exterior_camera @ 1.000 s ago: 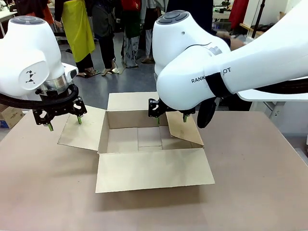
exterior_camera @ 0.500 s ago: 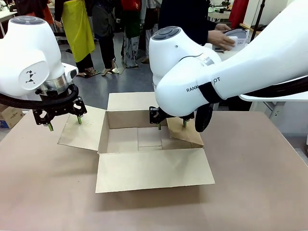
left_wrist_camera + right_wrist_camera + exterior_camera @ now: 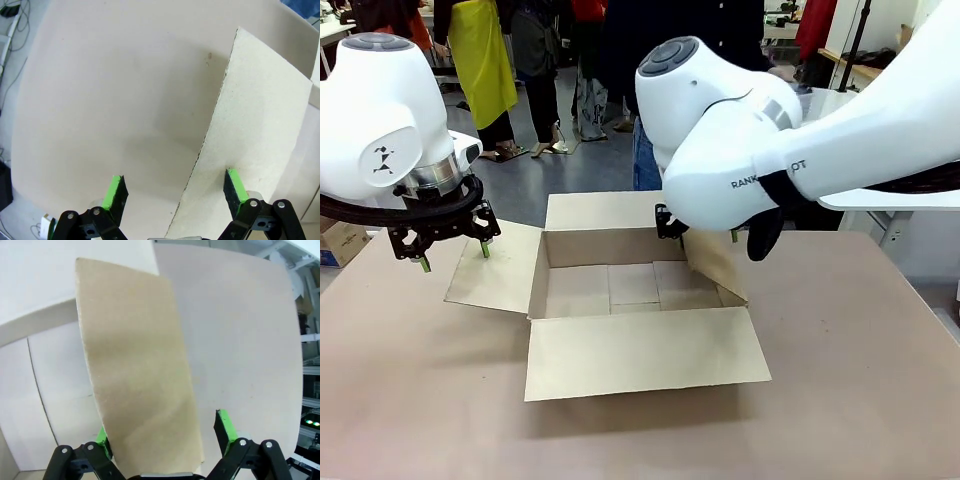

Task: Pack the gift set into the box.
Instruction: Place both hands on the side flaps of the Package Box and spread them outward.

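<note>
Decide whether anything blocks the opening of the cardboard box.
Partly. The right flap of the box stands tilted up beside the opening, between the right gripper's open fingers. The other three flaps lie spread outward, and nothing lies inside.

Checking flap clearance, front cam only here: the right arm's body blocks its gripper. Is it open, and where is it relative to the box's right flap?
Observer: Right wrist view: right gripper open, with the right flap of the box standing between its fingers.
Operator: Pinched?
Observer: No. Bare table shows between the flap and one green pad; the other pad is mostly hidden behind the flap.
Operator: Left one?
Observer: Left wrist view: left gripper open, straddling the edge of the left flap, one pad over cardboard, the other over table.
</note>
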